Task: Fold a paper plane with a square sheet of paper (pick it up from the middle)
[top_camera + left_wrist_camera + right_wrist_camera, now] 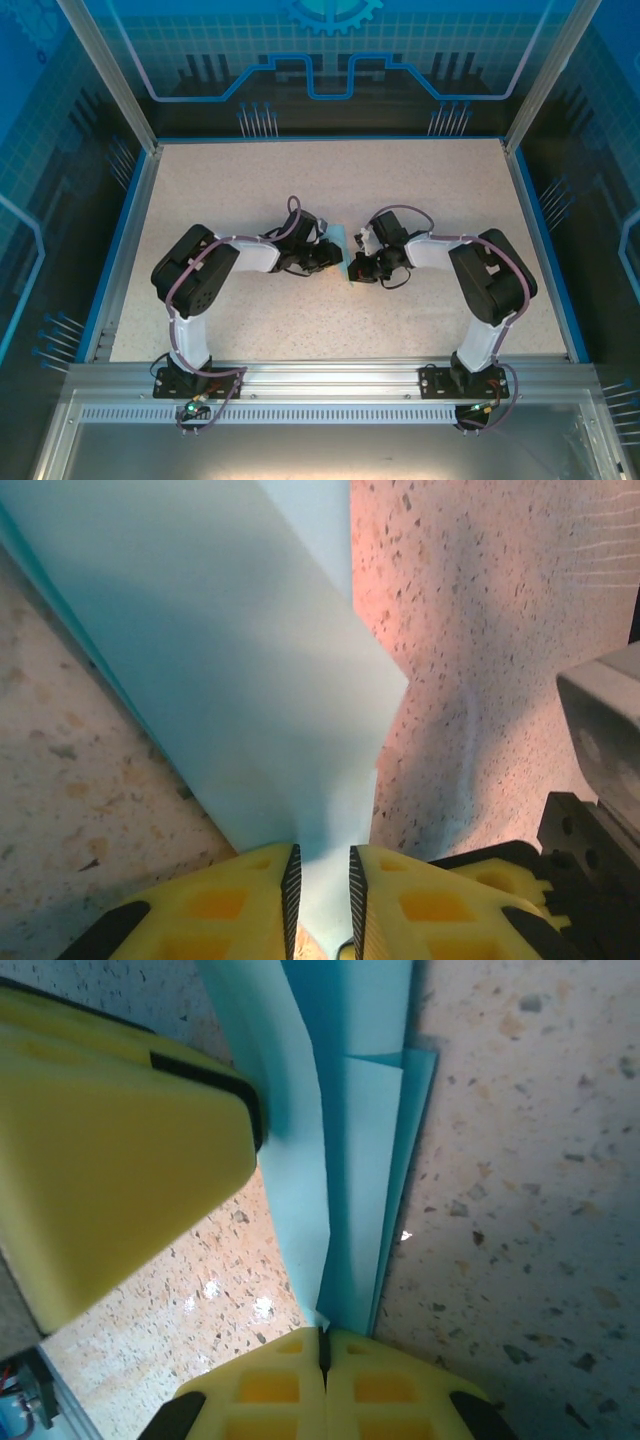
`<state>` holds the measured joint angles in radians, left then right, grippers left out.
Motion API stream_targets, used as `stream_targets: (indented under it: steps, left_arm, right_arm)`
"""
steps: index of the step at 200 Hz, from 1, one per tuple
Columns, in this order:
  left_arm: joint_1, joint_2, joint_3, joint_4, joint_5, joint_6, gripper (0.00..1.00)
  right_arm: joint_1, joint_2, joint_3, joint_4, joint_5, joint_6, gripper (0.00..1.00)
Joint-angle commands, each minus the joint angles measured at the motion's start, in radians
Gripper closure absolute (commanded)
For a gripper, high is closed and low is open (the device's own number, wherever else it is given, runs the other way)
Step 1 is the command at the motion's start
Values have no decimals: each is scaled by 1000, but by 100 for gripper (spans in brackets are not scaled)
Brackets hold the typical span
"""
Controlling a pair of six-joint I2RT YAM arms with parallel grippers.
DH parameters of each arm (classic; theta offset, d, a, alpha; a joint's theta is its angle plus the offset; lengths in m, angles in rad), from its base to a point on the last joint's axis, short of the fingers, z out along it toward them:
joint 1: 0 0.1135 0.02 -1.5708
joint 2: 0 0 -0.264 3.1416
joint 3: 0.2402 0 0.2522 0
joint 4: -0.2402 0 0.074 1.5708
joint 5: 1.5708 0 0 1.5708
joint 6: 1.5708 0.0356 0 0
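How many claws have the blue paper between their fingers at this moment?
1. The left claw is still partly open over the folded blue paper; the right claw, closed tight, pinches it from the right, at mid-table.

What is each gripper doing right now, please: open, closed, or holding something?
Left gripper: partly open and closing, over the folded light-blue paper.
Right gripper: shut, pinching the same paper at its edge.
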<state>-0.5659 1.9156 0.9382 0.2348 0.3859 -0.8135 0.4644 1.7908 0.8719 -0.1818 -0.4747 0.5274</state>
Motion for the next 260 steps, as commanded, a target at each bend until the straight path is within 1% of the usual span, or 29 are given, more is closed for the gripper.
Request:
stream_targets:
  steps: [1,49,85,106,117,129,141,184,211,213,234,260]
  left_arm:
    - [-11,-28,-19,45,41,-3,76]
    - [-13,9,-10,18,24,0,79]
    - [-11,40,25,-79,-23,11,81]
    - [-12,54,38,-125,-43,17,82]
    - [-12,61,42,-141,-48,17,82]
    - [-13,67,48,-160,-54,19,82]
    - [-13,71,52,-179,-63,17,82]
    - [-13,83,71,-224,-74,21,84]
    - [-13,86,76,-232,-76,20,84]
    - [-14,86,76,-232,-76,20,84]
    - [-14,86,76,-235,-76,19,85]
    - [-14,86,77,-235,-76,16,85]
  right_arm:
    - [-22,48,-18,-44,17,20,99]
    - [-29,50,-25,-39,12,26,99]
    - [-30,38,-21,-36,0,29,98]
    - [-33,17,-17,-31,-12,33,94]
    - [-35,-2,-18,-20,-27,38,90]
    - [-36,-32,-21,-7,-45,42,86]
    - [-35,-64,-22,-4,-46,42,84]
    - [-4,-156,-23,2,35,33,88]
    - [13,-87,1,17,-29,33,91]
    - [16,-83,25,17,-32,33,91]
    - [51,-35,66,2,-36,24,93]
    - [60,-6,86,-19,-23,19,94]
